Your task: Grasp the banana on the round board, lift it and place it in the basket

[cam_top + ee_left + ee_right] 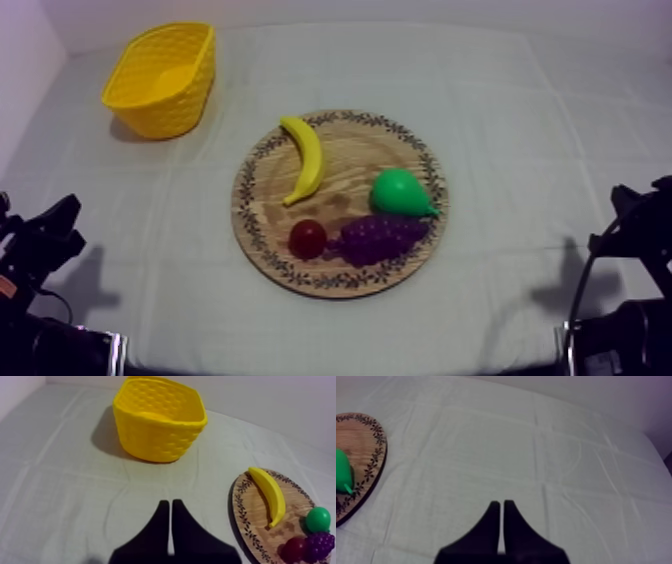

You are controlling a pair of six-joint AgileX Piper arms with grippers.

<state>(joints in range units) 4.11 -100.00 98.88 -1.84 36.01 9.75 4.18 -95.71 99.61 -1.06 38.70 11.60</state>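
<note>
Task status: not begun.
- Banana (304, 158): lies untouched on the board (262, 222), by its far left rim.
- Basket (165, 112): far left corner of the table (520, 150), empty.
- Left to do: grasp, lift, carry, release.
- Left gripper (171, 504): raised at the near left corner, fingers pressed together on nothing, pointing towards the basket.
- Right gripper (501, 505): raised at the near right corner, fingers likewise together, over bare cloth.
</note>
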